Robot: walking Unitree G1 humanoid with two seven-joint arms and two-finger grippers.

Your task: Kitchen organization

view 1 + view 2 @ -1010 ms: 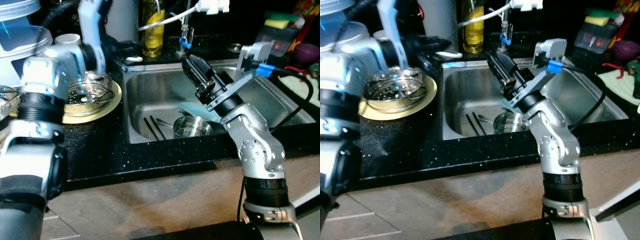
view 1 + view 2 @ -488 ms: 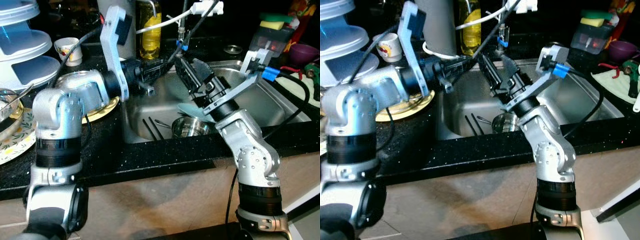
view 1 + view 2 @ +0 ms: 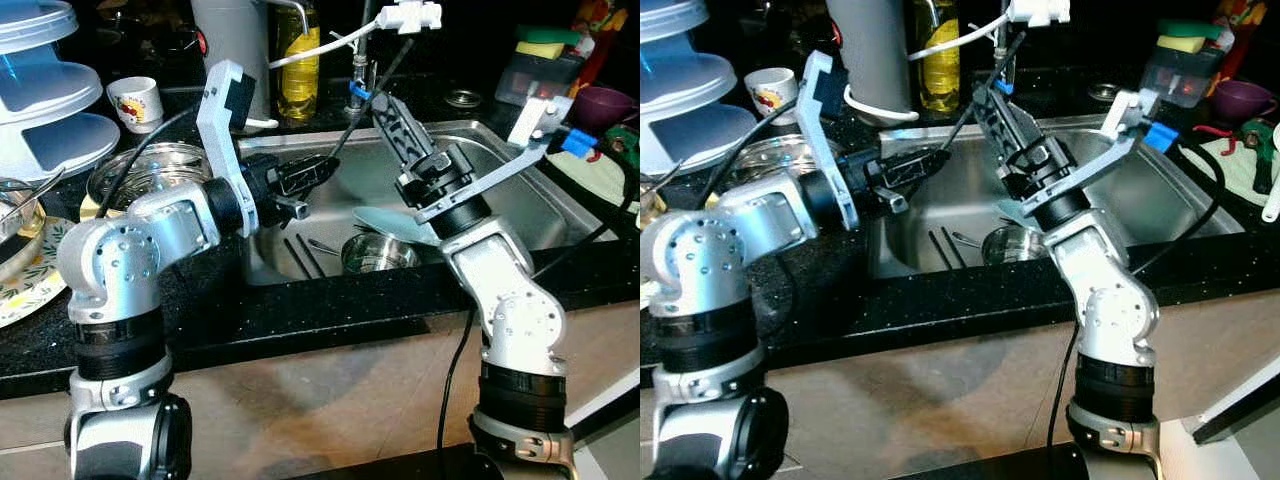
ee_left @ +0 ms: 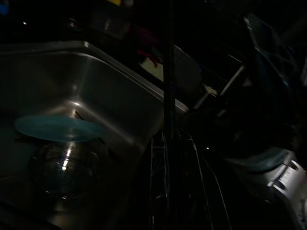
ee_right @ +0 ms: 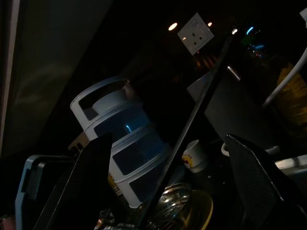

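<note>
Since 1 second ago the left hand (image 3: 312,172) has swung from the wire basket (image 3: 150,170) on the counter (image 3: 300,320) to over the sink (image 3: 520,190), clamped on a thin black stick (image 3: 365,95). Beyond it the right hand (image 3: 385,105) is raised toward the tap, fingers spread wide. Below lie a steel bowl (image 3: 378,253), teal plate (image 3: 395,222) and 2 chopsticks (image 3: 300,257); an oil bottle (image 3: 300,60) stands behind.

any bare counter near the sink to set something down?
Bare black counter runs along the front edge of the sink, between the two arms. Crowded: left of the sink, with a steel bowl on a yellow plate, a cup and stacked containers. Inside the sink lie a steel pot, teal plate and chopsticks.
</note>
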